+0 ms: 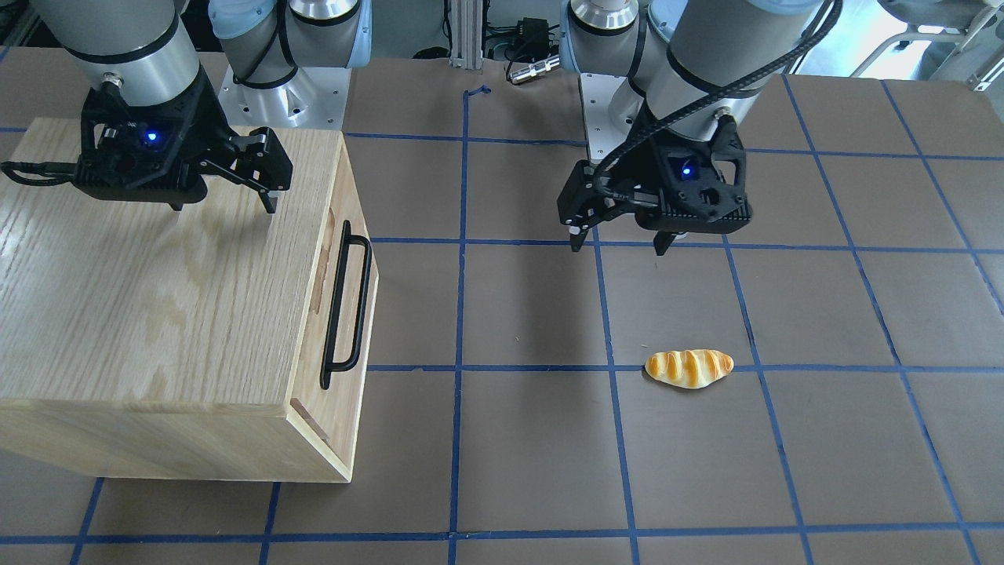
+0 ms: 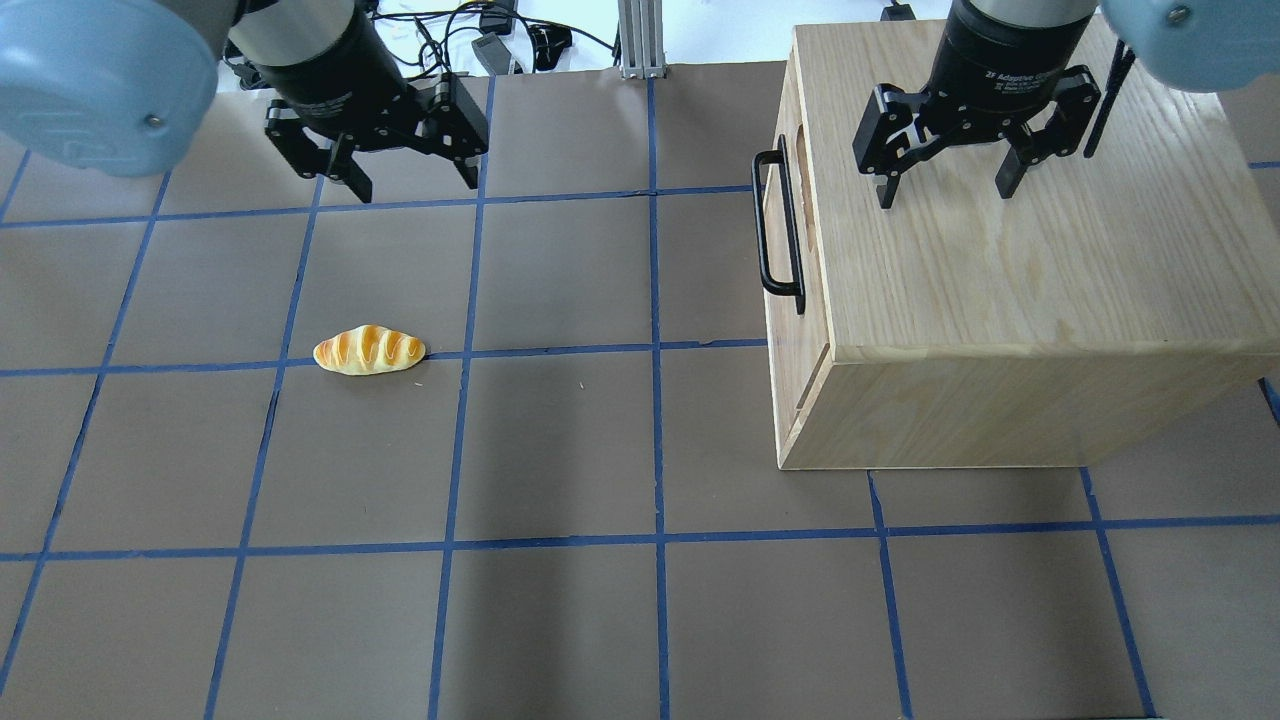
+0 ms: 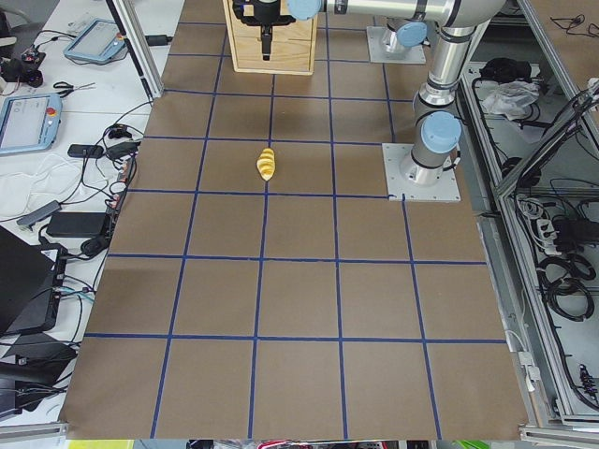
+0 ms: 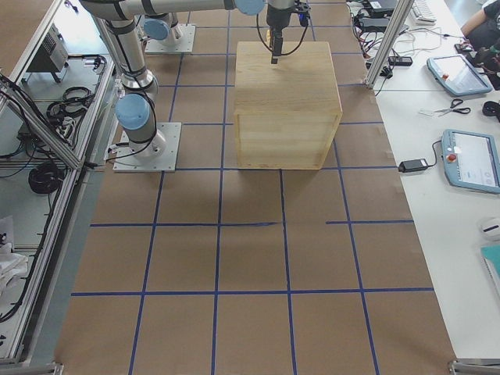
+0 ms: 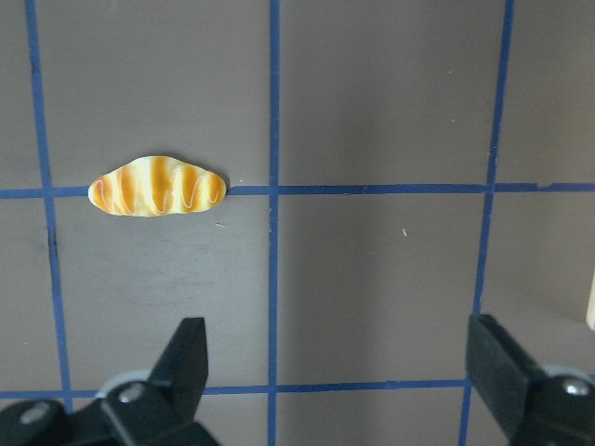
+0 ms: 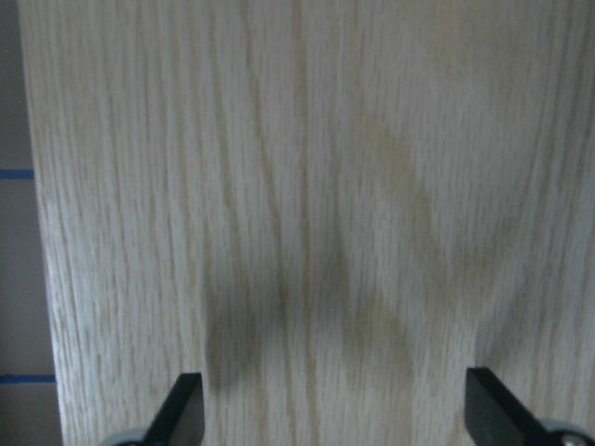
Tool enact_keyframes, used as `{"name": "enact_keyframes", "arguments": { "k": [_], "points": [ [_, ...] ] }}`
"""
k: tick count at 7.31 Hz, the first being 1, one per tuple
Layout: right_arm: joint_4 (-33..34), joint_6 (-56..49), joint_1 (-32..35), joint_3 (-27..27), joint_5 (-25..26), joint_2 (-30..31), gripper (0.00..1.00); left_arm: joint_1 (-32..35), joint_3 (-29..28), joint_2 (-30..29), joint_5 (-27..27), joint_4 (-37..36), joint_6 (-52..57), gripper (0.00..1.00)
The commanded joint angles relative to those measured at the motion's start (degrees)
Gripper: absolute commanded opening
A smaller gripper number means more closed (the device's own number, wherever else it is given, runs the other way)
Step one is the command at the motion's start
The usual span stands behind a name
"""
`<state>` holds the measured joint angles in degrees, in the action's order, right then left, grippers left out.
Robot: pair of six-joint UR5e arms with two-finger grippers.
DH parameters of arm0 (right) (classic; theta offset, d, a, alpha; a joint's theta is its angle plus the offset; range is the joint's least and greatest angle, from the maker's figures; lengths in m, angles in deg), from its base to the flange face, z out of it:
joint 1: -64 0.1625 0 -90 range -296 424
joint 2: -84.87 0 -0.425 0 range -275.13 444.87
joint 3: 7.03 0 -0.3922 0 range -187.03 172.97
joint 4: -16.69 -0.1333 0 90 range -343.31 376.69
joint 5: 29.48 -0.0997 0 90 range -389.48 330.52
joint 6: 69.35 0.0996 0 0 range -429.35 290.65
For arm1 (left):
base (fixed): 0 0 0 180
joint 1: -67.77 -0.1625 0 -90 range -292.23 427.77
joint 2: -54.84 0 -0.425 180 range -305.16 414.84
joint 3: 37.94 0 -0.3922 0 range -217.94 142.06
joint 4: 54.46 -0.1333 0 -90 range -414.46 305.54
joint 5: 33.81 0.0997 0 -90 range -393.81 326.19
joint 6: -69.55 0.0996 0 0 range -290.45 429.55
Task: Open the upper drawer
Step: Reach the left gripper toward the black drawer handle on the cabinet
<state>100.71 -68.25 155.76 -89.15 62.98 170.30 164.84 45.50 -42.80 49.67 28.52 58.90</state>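
The oak cabinet (image 2: pixel 1000 270) stands at the table's right side. The upper drawer (image 2: pixel 803 220) looks shut, its front facing the table's middle, with a long black bar handle (image 2: pixel 776 230). Drawer front (image 1: pixel 331 235) and handle (image 1: pixel 362 298) also show in the front-facing view. My right gripper (image 2: pixel 945 195) is open and empty, hanging just above the cabinet's top, behind the handle side. It also shows in the front-facing view (image 1: pixel 223 208) and the right wrist view (image 6: pixel 339 418). My left gripper (image 2: pixel 415 188) is open and empty above the table, far left of the cabinet.
A toy bread roll (image 2: pixel 369 350) lies on the brown table near my left gripper, also in the left wrist view (image 5: pixel 157 185). Blue tape lines grid the table. Cables and a metal post (image 2: pixel 637 40) stand at the far edge.
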Motion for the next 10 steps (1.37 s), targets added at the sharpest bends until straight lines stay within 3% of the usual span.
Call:
{"name": "enact_keyframes", "arguments": {
  "k": [1, 5, 10],
  "points": [
    [0.0, 0.0, 0.0, 0.0, 0.0, 0.0, 1.0, 5.8, -0.1, -3.2, -3.3, -6.0, -8.0, 1.0],
    [0.0, 0.0, 0.0, -0.1, 0.0, 0.0, 1.0, 11.1, -0.2, -9.1, -8.1, -15.9, -13.7, 1.0],
    [0.0, 0.0, 0.0, 0.0, 0.0, 0.0, 1.0, 15.0, -0.2, -12.7, -8.2, -19.2, -16.0, 1.0]
  ]
}}
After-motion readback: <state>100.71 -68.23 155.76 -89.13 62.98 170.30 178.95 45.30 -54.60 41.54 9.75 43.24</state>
